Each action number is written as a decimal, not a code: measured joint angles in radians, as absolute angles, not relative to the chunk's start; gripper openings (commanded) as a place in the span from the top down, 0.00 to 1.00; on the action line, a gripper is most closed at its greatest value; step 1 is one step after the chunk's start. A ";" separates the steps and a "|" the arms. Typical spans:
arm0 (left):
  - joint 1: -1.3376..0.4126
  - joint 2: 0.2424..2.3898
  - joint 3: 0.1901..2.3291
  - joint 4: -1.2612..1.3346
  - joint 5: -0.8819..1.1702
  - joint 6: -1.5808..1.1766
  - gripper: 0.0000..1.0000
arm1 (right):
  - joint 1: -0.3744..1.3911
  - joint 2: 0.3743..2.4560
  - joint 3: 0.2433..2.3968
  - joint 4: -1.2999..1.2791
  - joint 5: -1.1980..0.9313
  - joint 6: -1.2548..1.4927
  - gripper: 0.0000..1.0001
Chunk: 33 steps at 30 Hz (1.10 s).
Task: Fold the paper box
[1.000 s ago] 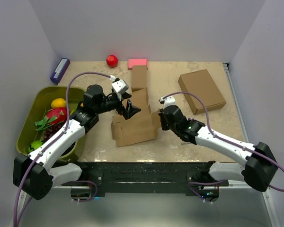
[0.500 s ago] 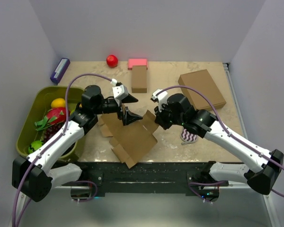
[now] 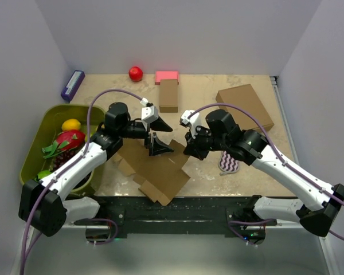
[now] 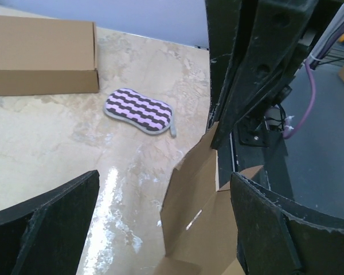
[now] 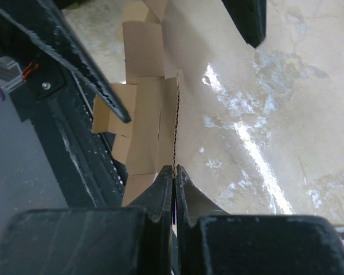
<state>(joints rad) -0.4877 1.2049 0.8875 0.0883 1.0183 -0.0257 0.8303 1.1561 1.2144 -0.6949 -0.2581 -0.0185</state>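
Observation:
The paper box (image 3: pixel 160 172) is a flat die-cut brown sheet with flaps, tilted up off the table, its low end near the front edge. My right gripper (image 3: pixel 188 150) is shut on the sheet's raised right edge; in the right wrist view the thin corrugated edge (image 5: pixel 175 132) runs straight into the closed fingertips (image 5: pixel 174 169). My left gripper (image 3: pixel 162 136) hovers wide open over the sheet's upper part. In the left wrist view a raised flap (image 4: pixel 203 189) stands between its fingers (image 4: pixel 57 206), apart from both.
A green bin (image 3: pixel 41 129) of fruit stands at the left. A striped purple sponge (image 3: pixel 229 164) lies under the right arm. A larger brown box (image 3: pixel 244 110) is at the back right. A narrow brown box (image 3: pixel 168 95), pink block (image 3: pixel 167 76), red ball (image 3: pixel 136 73) and a purple-blue object (image 3: pixel 73 85) line the back.
The right gripper has lifted the sheet's right edge up, and the half-folded sheet has opened out and slid toward the front edge. The left gripper shifted slightly right, staying open.

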 measured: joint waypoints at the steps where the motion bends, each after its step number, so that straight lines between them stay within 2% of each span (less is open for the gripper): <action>1: -0.488 1.210 0.888 0.088 1.027 -0.028 0.00 | 0.830 1.156 1.217 -0.696 -0.271 -0.023 1.00; 4: -0.495 1.219 0.888 0.088 1.050 -0.033 0.01 | 0.830 1.156 1.225 -0.700 -0.312 -0.040 1.00; 7: -0.508 1.233 0.888 0.089 1.083 -0.041 0.09 | 0.830 1.158 1.232 -0.705 -0.342 -0.057 1.00; 13: -0.526 1.253 0.888 0.089 1.127 -0.047 0.32 | 0.830 1.176 1.236 -0.715 -0.358 -0.080 1.00; 19: -0.537 1.278 0.888 0.083 1.151 -0.054 0.67 | 0.830 1.185 1.238 -0.715 -0.359 -0.095 1.00; 20: -0.539 1.279 0.888 0.082 1.153 -0.052 0.77 | 0.830 1.185 1.238 -0.715 -0.359 -0.096 1.00; 22: -0.545 1.279 0.888 0.080 1.154 -0.052 0.89 | 0.830 1.185 1.240 -0.714 -0.360 -0.097 1.00; 23: -0.547 1.279 0.888 0.080 1.157 -0.051 0.99 | 0.830 1.184 1.240 -0.715 -0.359 -0.098 1.00; 24: -0.549 1.279 0.888 0.080 1.166 -0.048 1.00 | 0.830 1.184 1.240 -0.717 -0.358 -0.099 1.00; 27: -0.551 1.279 0.889 0.081 1.172 -0.042 1.00 | 0.824 1.184 1.240 -0.717 -0.353 -0.099 0.86; 28: -0.551 1.279 0.890 0.081 1.171 -0.042 1.00 | 0.825 1.183 1.240 -0.715 -0.345 -0.096 0.77; 29: -0.551 1.279 0.890 0.082 1.167 -0.042 1.00 | 0.825 1.180 1.238 -0.710 -0.335 -0.088 0.42; 30: -0.552 1.279 0.890 0.085 1.159 -0.043 1.00 | 0.825 1.173 1.231 -0.694 -0.321 -0.078 0.27; 32: -0.553 1.279 0.890 0.088 1.127 -0.044 1.00 | 0.825 1.135 1.197 -0.638 -0.257 -0.043 0.04; 33: -0.551 1.279 0.890 0.089 1.102 -0.048 1.00 | 0.826 1.103 1.172 -0.604 -0.210 -0.015 0.01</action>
<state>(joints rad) -0.5514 1.2785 0.8902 0.0895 1.1019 -0.0483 0.8257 1.1034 1.1717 -0.6037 -0.2096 -0.0147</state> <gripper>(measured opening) 0.027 0.789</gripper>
